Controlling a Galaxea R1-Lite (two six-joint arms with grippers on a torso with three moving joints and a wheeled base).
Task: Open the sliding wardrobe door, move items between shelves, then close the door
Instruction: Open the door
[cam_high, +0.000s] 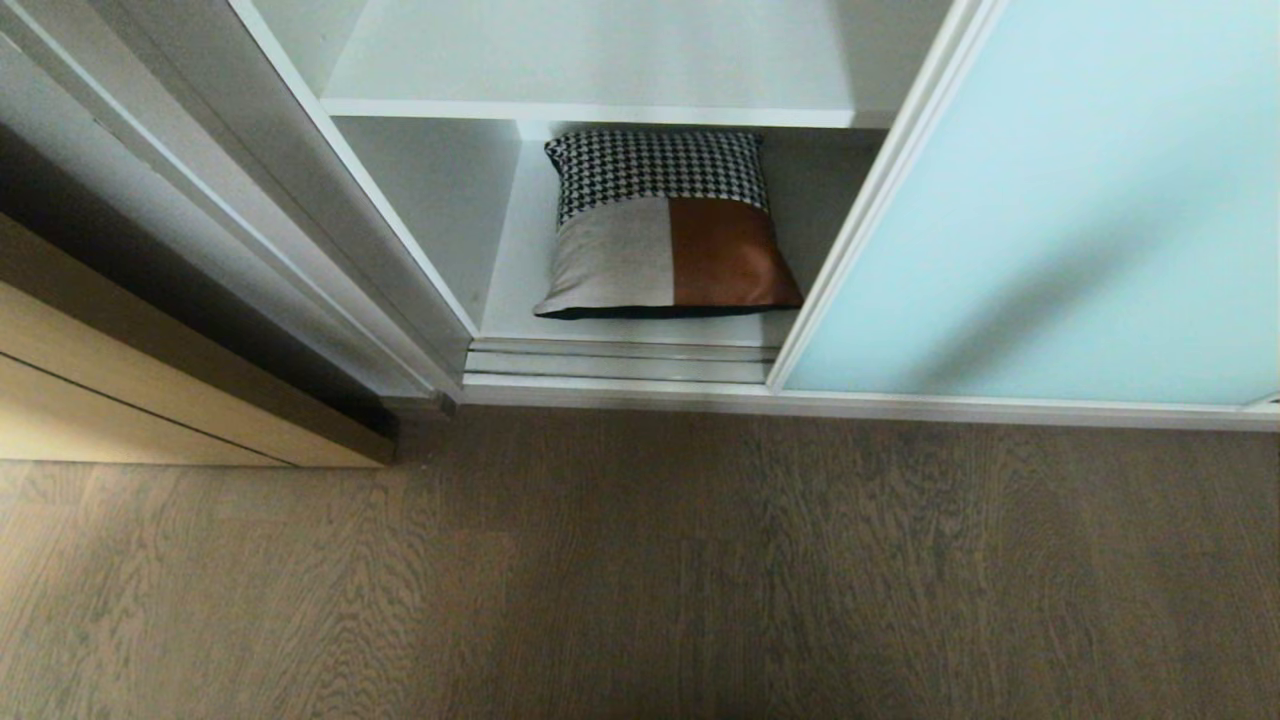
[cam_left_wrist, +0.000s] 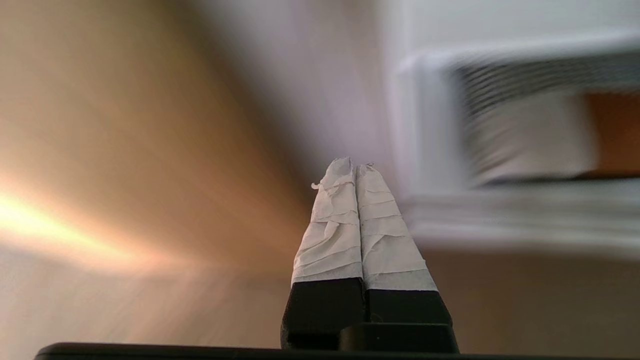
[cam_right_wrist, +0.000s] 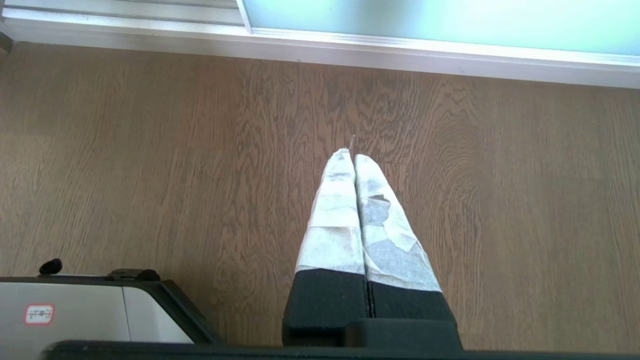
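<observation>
1. Left hand (cam_left_wrist: 355, 167): both taped fingers pressed flat together, nothing between them. In its wrist view it pointed at the left edge of the wardrobe opening, with tan wood door panelling to one side and the cushion (cam_left_wrist: 530, 130) off to the other. Background streaked by blur, so contact with anything could not be judged; none was apparent.
2. Right hand (cam_right_wrist: 352, 155): fingers likewise closed tight and empty. It hung over the bare wood-grain floor (cam_right_wrist: 150, 150), well short of the door track, near the lower corner of the glass door (cam_right_wrist: 440, 17). Read as idle.
3. Neither hand showed in the head view.
4. Sliding door (cam_high: 1050, 220): frosted pale blue-green panel, slid to the right, leaving the left part of the wardrobe open.
5. Cushion (cam_high: 665, 230): lay flat on the bottom shelf (cam_high: 520, 260), houndstooth strip toward the back, beige and rust patches toward the front. Its front edge ran parallel to the door track, near the shelf lip.
6. Upper shelf (cam_high: 600, 110): directly above the cushion; no load seen on the visible part.
7. Key relation, as judgement: the cushion lay forward of the left hand and toward the robot's right. The left hand was the nearer, since it already faced the opening, but would have to open before gripping the near edge.
</observation>
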